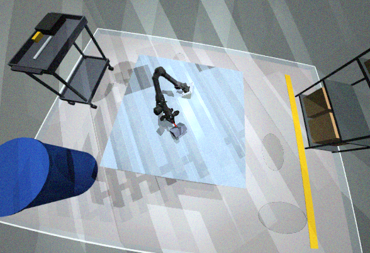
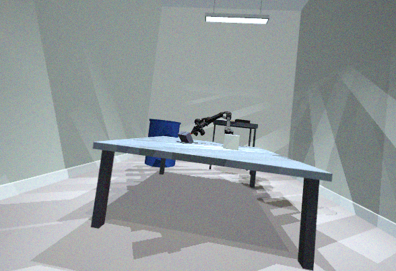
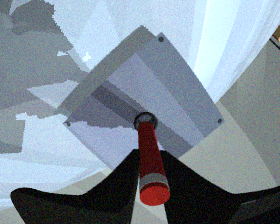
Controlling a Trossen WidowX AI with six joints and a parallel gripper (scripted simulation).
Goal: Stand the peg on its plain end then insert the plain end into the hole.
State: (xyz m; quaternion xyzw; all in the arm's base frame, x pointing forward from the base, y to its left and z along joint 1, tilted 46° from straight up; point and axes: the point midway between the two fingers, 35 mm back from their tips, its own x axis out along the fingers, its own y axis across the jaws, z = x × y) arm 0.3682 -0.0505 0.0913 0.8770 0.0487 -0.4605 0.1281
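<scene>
The red peg has a white-grey band near its end closest to the wrist camera. My gripper is shut on the peg, with the banded end sticking out behind the fingers. The peg's plain end is at the dark-rimmed hole in the sloped panel. It covers most of the opening and appears to be just inside the mouth; the exact depth is hidden. The peg points toward the panel face, and the fingertips are short of that face.
The panel block stands on the pale blue table. A white box-like piece is by the arm's base. Off the table are a blue barrel, a dark cart and a shelf with boxes.
</scene>
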